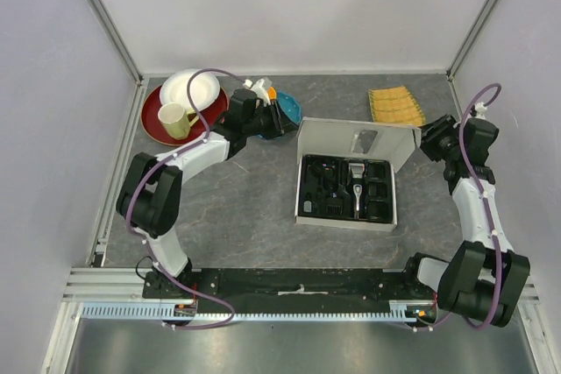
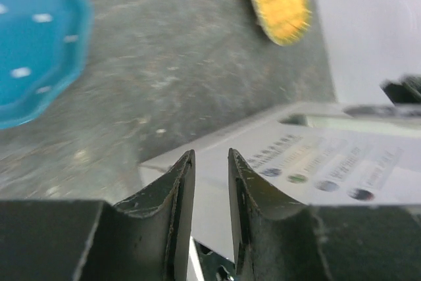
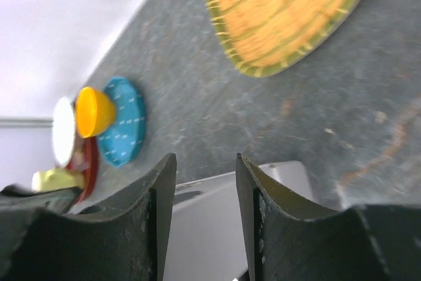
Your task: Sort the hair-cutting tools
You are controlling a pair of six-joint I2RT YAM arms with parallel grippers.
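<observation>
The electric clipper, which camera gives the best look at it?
Top external: the electric clipper lies whole in the white box, silver blade end toward the lid. The left wrist view shows only the box's printed lid, the right wrist view only a white edge of it; neither shows the clipper.

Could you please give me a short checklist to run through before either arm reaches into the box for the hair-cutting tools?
1. Box lid standing open: ok.
2. Clipper exposed in the tray, nothing lying over it: ok.
3. Left gripper empty: ok. Its jaws are only narrowly apart, so wide enough for the clipper: not ok.
4. Right gripper open and empty: ok.
5. Either gripper positioned over the tray: not ok; both sit by the lid, one at each side.
6. A place to sort the tools into: cannot tell.
</observation>
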